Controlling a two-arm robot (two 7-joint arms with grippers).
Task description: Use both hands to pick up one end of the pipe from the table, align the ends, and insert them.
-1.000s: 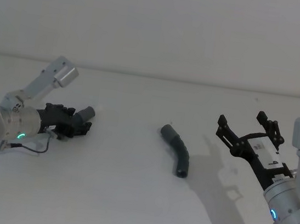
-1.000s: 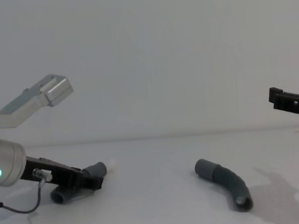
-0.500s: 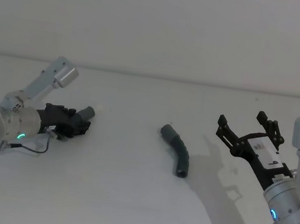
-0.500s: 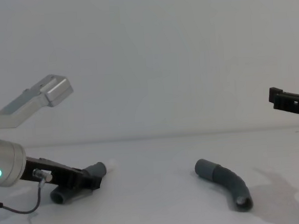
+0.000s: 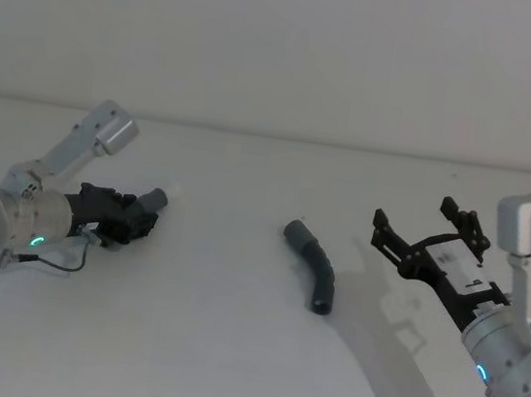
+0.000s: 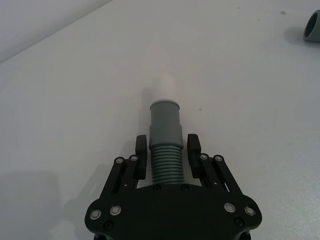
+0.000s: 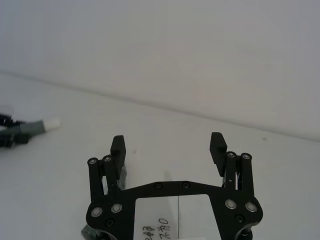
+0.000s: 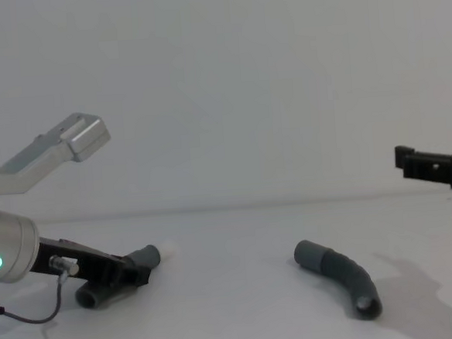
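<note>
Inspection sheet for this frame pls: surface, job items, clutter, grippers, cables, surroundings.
Surface: white table, matte, with the right arm's shadow across its right side.
Job's things: the tipped pipe piece lies at the left, whitish tip pointing away from the wrist. The second pipe piece lies curved mid-table, untouched.
Clutter: nothing seen.
Grippers: the left gripper is low at the table, astride the ribbed middle of the tipped pipe piece. The right gripper is raised at the right with jaws open and empty, apart from the second pipe piece.
Cables: a thin dark cable loops under the left wrist.
Surroundings: plain pale wall.
</note>
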